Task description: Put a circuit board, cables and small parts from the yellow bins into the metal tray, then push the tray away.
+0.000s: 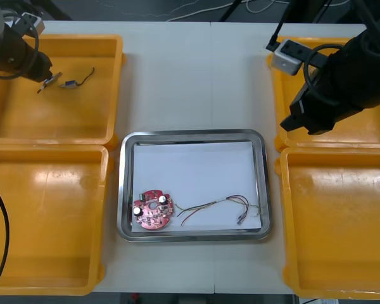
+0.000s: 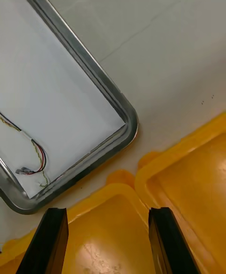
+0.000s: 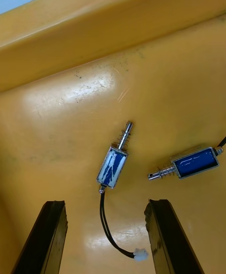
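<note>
The metal tray, white inside, holds a round red circuit board and a red and yellow cable. My left gripper hovers open in the far left yellow bin. Two small metal parts with blue labels lie there: one lies just beyond the gap between the fingers, the other beside it toward one finger. In the front view these parts sit just off the left arm's tip. My right gripper hangs open over the rims of the right bins, near the tray's corner.
The near left bin and near right bin show nothing inside. Bare table stretches beyond the tray between the far bins. The cable's end lies close to the tray's wall.
</note>
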Controlling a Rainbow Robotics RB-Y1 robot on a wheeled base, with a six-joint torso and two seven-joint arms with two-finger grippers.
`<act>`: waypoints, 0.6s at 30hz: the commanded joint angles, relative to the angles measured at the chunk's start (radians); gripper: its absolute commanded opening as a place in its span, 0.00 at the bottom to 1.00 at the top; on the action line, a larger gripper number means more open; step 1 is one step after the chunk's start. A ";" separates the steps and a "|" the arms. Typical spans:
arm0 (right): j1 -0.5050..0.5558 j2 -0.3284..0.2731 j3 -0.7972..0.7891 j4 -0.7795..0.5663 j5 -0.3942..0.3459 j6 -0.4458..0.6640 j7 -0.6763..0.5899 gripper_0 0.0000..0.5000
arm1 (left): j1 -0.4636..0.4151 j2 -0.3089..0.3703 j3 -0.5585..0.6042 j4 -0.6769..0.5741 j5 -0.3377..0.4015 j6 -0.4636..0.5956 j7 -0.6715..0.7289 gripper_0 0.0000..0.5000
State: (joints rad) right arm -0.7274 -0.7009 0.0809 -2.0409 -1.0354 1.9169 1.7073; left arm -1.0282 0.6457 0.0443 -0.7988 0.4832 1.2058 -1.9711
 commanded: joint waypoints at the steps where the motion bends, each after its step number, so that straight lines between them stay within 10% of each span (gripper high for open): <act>1: 0.045 -0.054 -0.085 -0.033 0.032 0.003 -0.095 1.00 | -0.076 -0.003 -0.043 0.033 -0.012 -0.029 -0.086 1.00; 18: 0.080 -0.077 -0.124 0.054 0.359 -0.039 -0.230 1.00 | -0.138 -0.034 -0.034 0.234 -0.032 -0.186 -0.124 1.00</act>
State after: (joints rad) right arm -0.6503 -0.7446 -0.0107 -2.0039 -0.7045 1.9086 1.4950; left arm -1.1000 0.6389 0.0138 -0.5816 0.4667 1.0570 -1.9712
